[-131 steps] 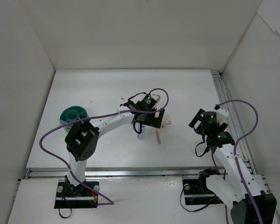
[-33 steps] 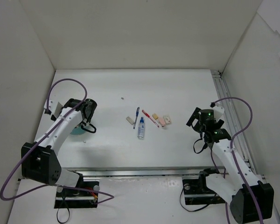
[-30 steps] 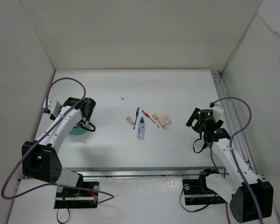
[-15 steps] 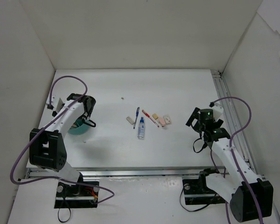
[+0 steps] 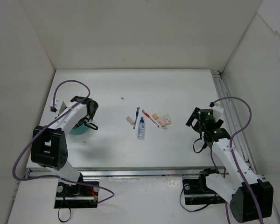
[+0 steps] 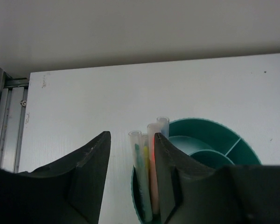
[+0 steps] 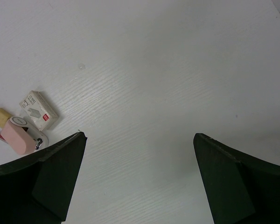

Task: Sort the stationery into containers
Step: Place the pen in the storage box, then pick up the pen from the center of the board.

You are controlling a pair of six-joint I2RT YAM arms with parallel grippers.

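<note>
left gripper [image 6: 130, 140] hangs over the round teal-green divided bowl [image 6: 210, 122] near the table's left edge, jaws narrowly parted and gripping nothing. pale capped pens [image 6: 151, 163] stand in its outer compartment below. right gripper [image 7: 139, 136], jaws wide and empty, hovers over bare white tabletop [image 7: 177, 56] with open room all round — a white labelled eraser [image 7: 38, 110], print too small to read, lies beside a pink eraser [image 7: 16, 135].
</note>
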